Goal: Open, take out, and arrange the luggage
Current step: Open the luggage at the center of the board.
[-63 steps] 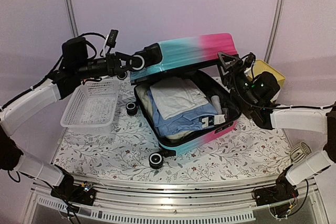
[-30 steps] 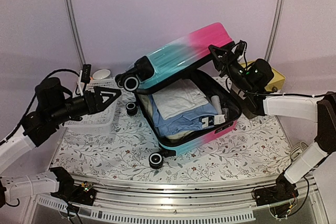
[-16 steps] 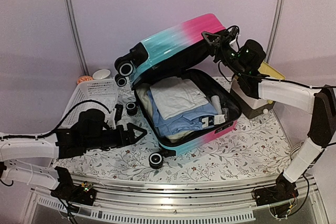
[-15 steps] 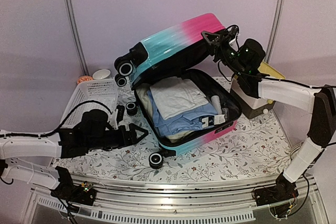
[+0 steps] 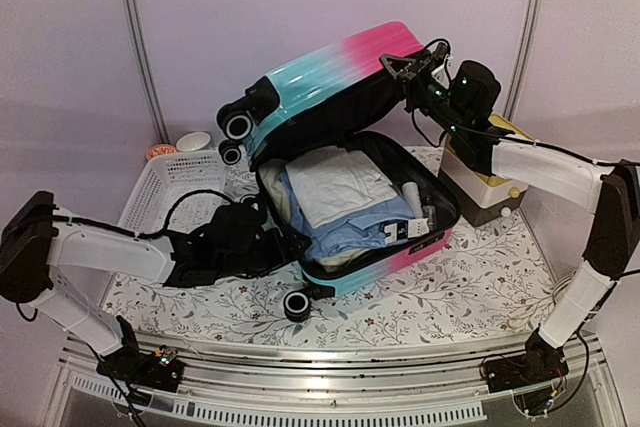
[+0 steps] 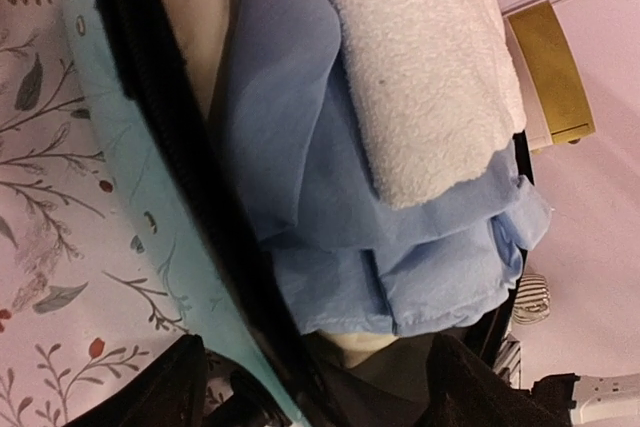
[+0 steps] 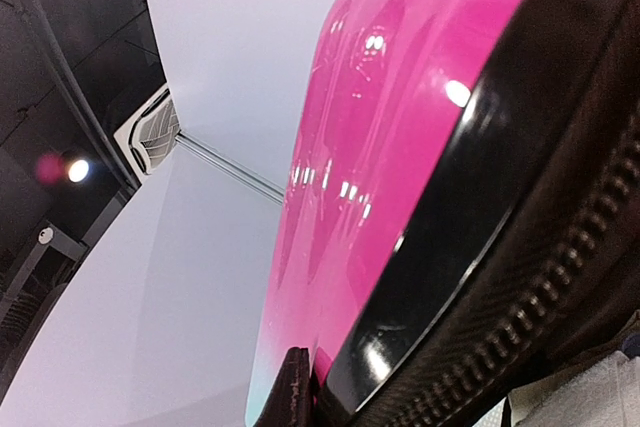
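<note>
Luggage (image 5: 385,265): lies open on the floral worktop (image 5: 450,287), its lower shell flat, between the white basket (image 5: 170,182) on the left and the yellow-topped box (image 5: 490,182) on the right.
Lid (image 5: 330,82): raised at a slant over the far side of the shell, with the pink end highest and the turquoise end lower at the left.
Contents: a folded white cloth (image 5: 335,182) lies on top of a blue garment (image 5: 350,227), both inside the lower shell.
Right claw (image 5: 402,69): closed tight on the pink edge of the lid, holding it up.
Left claw (image 5: 290,245): low at the near-left rim of the lower shell. Its fingers (image 6: 175,392) are spread well apart and grip nothing, with the turquoise rim and blue cloth showing between them.
Wheel (image 5: 297,305): a black one sits at the near corner of the shell, on the worktop.
</note>
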Controlling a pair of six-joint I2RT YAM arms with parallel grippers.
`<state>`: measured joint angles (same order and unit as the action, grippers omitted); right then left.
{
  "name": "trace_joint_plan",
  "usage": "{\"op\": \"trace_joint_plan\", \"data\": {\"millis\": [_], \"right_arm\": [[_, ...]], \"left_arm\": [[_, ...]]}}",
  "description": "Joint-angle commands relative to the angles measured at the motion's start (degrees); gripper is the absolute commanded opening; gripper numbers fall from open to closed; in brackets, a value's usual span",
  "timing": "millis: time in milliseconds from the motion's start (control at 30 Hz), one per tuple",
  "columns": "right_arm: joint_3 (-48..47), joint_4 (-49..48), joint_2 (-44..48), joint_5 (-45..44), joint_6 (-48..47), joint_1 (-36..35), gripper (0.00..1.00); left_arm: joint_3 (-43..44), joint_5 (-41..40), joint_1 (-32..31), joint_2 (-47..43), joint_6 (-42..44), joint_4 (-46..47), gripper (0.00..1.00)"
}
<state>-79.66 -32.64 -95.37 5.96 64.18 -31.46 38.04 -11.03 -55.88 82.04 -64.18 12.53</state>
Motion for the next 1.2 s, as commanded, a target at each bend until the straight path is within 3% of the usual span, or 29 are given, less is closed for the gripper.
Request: {"op": "trace_joint_plan", "data": {"millis": [0,200,300,500,800,1000,1167], "right_arm": [[-0.9,3.2,1.3,-13.9,-11.0,2.5,0.03],[-2.9,7.3,2.3,-18.2,-15.4,2.5,0.03],[-4.0,10.3,2.5,-21.3,-17.7,2.5,0.03],[-4.4,10.8,3.3,-26.3,-19.2,2.5,0.03],[-5.1,4.8,1.7,-35.4,-17.0,-1.1,0.03],[-9.3,0.9,-2.2,-40.6,-18.6,-4.1,0.04],[-12.9,-4.0,-6.1,-45.8,-21.3,-5.3,0.05]], "left_arm": [[5.7,-1.0,2.1,4.7,-1.4,-2.7,0.74],[11.0,-2.7,5.9,8.2,-1.5,-10.6,0.48],[12.9,-1.1,8.3,9.7,1.8,-10.8,0.36],[16.5,4.9,14.7,12.6,12.3,-10.0,0.02],[27.9,11.8,20.2,18.4,34.3,-18.8,0.0],[29.1,25.0,27.5,20.0,40.5,-17.9,0.0],[33.0,31.0,31.9,22.7,43.8,-20.9,0.0]]}}
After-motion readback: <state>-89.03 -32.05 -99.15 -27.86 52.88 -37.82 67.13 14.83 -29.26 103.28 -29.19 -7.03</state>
